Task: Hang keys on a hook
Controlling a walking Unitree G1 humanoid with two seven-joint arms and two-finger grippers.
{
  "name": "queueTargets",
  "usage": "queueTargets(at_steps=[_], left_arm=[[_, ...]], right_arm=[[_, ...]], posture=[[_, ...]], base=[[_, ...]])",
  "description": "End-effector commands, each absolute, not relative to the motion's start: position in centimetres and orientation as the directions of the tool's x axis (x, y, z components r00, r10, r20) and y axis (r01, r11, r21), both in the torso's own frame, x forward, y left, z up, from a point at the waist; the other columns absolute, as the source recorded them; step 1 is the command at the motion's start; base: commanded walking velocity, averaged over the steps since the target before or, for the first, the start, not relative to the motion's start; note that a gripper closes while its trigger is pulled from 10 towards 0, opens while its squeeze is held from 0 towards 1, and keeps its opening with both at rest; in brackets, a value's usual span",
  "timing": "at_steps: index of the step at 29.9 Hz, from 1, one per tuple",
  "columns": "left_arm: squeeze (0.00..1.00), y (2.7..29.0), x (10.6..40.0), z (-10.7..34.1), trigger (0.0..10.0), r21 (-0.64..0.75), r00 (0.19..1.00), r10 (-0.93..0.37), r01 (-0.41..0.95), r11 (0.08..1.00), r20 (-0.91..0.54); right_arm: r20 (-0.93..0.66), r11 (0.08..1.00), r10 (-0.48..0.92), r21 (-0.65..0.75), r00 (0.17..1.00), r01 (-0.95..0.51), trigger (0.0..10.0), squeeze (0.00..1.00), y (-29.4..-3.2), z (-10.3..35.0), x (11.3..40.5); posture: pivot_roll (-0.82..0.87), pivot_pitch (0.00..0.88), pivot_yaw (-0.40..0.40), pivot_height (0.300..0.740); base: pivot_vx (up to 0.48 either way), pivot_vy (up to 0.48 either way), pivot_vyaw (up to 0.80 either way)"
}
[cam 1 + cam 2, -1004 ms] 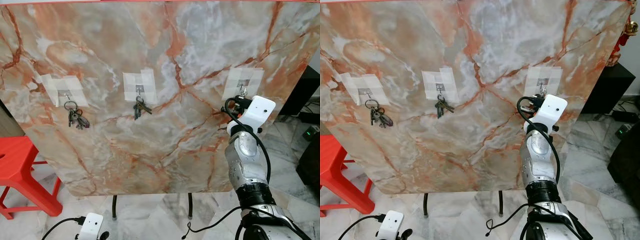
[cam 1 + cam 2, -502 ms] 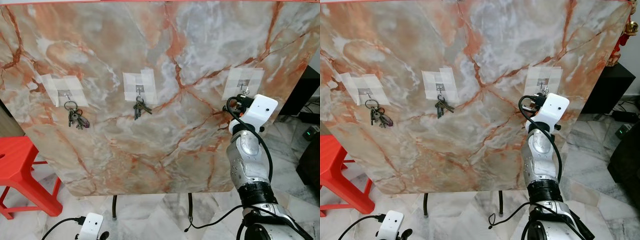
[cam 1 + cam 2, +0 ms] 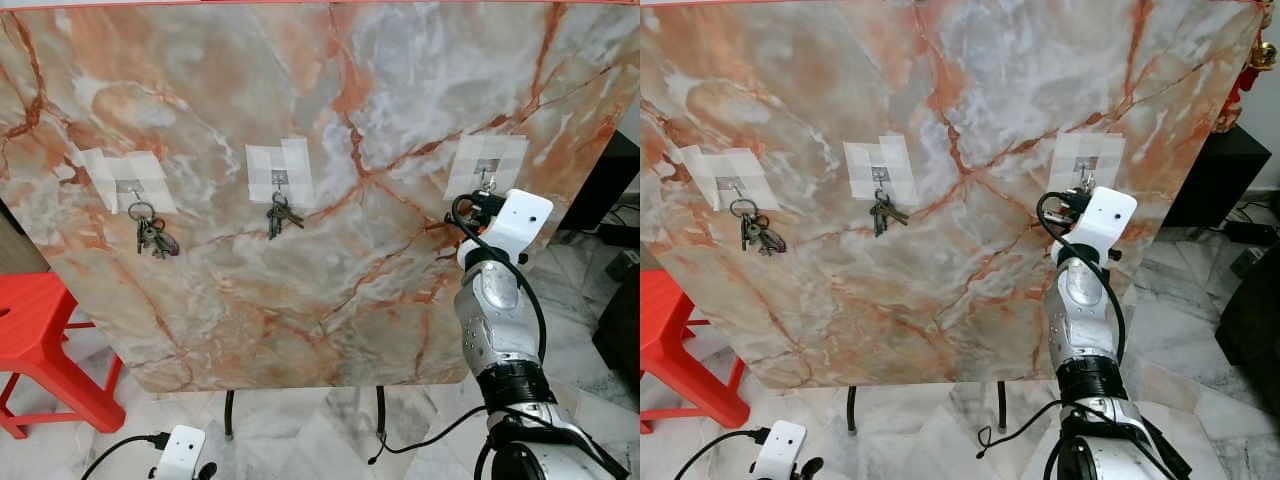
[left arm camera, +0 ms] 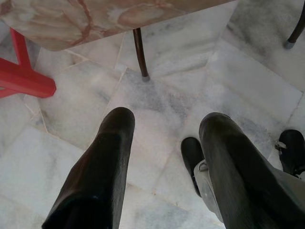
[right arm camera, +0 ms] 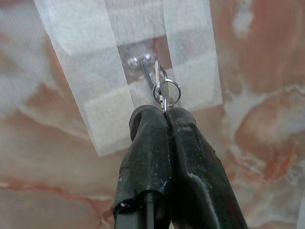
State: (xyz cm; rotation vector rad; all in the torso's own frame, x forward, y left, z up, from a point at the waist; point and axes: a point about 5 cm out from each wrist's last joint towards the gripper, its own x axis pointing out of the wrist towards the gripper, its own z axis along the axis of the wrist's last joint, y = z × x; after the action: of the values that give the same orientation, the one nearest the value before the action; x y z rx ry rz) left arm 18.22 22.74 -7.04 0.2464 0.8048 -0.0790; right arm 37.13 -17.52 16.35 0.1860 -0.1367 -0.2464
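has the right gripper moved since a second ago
Barely. The right gripper, shut on the key ring, has edged slightly rightward, still just below the right-hand taped hook on the marble board.

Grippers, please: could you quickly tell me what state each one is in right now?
Left gripper: open, empty, hanging above the floor.
Right gripper: shut on the small silver key ring, at the taped metal hook.

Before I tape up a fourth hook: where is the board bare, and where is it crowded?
Bare marble lies between the middle hook and the right hook, and below all three. It is crowded at the right hook, where the right gripper holds a key ring.
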Motion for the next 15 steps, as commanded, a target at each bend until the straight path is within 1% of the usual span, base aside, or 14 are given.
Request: queueTargets(at_steps=[1,11,15], left_arm=[[0.0,23.05,17.94,-7.12,10.0,0.208,0.684,0.028,0.182,0.961,-0.729],[0.0,23.05,18.03,-7.07,10.0,0.208,0.686,0.026,0.185,0.96,-0.727],[0.0,23.08,18.07,-7.04,10.0,0.208,0.687,0.025,0.186,0.96,-0.727]], right_arm=[[0.127,0.952,-0.255,0.206,0.959,0.226,10.0,0.0,-17.65,17.02,37.42],[0.125,0.956,-0.244,0.196,0.962,0.217,10.0,0.0,-17.68,17.06,37.53],[0.084,0.953,-0.257,0.186,0.963,0.238,10.0,0.0,-17.76,16.21,37.38]], posture=[[0.03,0.012,0.003,0.74],[0.03,0.012,0.003,0.74],[0.03,0.015,0.005,0.74]], base=[[0.0,0.0,0.0],[0.0,0.0,0.0],[0.0,0.0,0.0]])
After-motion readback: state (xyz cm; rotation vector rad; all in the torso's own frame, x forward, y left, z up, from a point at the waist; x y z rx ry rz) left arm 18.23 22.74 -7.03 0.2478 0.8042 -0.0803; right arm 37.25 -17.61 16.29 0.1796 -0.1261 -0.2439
